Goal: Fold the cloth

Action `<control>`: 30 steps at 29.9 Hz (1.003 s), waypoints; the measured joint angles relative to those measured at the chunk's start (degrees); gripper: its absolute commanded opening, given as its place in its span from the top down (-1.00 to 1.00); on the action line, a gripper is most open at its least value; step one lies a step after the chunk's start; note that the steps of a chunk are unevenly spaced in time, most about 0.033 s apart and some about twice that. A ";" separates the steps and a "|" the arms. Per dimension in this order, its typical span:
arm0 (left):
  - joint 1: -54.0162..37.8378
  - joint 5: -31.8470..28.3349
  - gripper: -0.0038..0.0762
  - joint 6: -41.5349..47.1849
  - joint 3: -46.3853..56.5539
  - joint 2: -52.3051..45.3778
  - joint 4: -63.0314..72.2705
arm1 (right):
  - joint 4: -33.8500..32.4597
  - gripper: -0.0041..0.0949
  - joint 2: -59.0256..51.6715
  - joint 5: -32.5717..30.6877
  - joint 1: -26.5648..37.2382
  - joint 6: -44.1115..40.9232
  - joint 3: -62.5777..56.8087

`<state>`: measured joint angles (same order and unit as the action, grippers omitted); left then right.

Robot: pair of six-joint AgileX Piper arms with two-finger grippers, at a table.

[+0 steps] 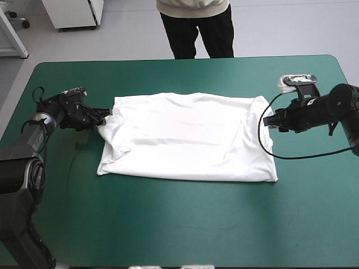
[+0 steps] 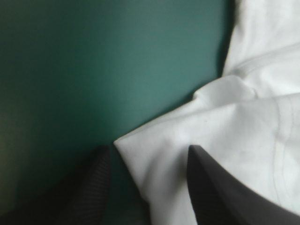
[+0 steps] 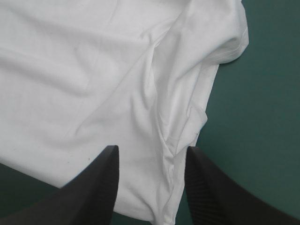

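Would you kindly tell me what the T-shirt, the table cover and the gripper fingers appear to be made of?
The T-shirt: thin, soft knit fabric, probably cotton, matte; it creases and shows stitched hems.
The teal-green cover: smooth, faintly glossy sheet, perhaps vinyl or rubber; it carries soft reflections.
The black fingers: likely moulded plastic or rubber, matte, with a fine ribbed texture.

T-shirt (image 1: 185, 137): plain white, no print. Cover on bench (image 1: 185, 224): solid teal-green, no pattern. Both left hand (image 2: 149, 148) & right hand (image 3: 151, 148): black fingers (image 3: 93, 187) w/ fine ribbed grain.
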<state>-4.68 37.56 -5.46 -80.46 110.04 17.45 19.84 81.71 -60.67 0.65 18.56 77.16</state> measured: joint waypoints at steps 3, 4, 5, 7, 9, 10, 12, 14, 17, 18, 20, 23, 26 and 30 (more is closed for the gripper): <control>0.00 -0.06 0.14 0.00 -0.40 0.41 0.11 | 0.00 0.07 0.00 -0.35 0.00 0.00 0.00; 0.00 -0.11 0.25 -0.06 -0.41 0.45 0.11 | 0.00 0.07 0.00 -0.49 0.00 0.00 0.00; 0.00 -0.19 0.40 -0.06 -0.41 0.53 0.11 | 0.00 0.08 0.00 -0.63 0.00 0.00 0.00; -0.05 -0.83 0.72 -0.06 -0.41 0.66 0.11 | 0.00 0.11 0.00 -0.88 0.00 0.00 0.00; -0.05 -1.50 0.92 -0.17 -0.41 0.90 0.11 | 0.00 0.14 0.00 -1.41 0.00 0.00 0.00; -0.05 -1.71 0.92 -0.32 -0.41 0.95 0.11 | 0.00 0.15 0.00 -1.66 0.00 0.00 0.00; -0.05 -1.78 0.93 -0.61 -0.52 1.02 0.11 | 0.00 0.17 0.00 -1.96 0.00 0.00 0.00; -0.05 -1.64 0.93 -1.06 -0.73 1.09 0.11 | 0.00 0.17 0.00 -2.11 0.00 0.00 0.00; -0.05 -0.84 0.93 -1.34 -1.56 1.22 0.11 | 0.00 0.17 0.00 -2.16 0.00 0.00 0.00; -0.05 -0.32 0.93 -1.47 -2.11 1.34 0.11 | 0.00 0.17 0.00 -2.16 0.00 0.00 0.00; 0.01 0.88 0.93 -1.58 -3.82 1.48 0.11 | 0.00 0.17 0.00 -2.16 0.00 0.00 0.00; 0.19 3.08 0.93 -2.62 -6.98 1.59 0.11 | 0.00 0.17 0.00 -2.16 0.00 0.05 0.00; 1.11 6.04 0.93 -3.95 -10.29 1.59 -0.08 | 0.00 0.17 0.00 -2.16 0.00 0.16 0.00; 3.02 10.21 0.93 -5.65 -13.88 1.59 -0.13 | 0.00 0.17 0.00 -2.16 0.00 0.21 0.00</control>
<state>-1.65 47.77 -11.11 -94.34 111.63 17.31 19.84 81.71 -62.83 0.65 18.78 77.16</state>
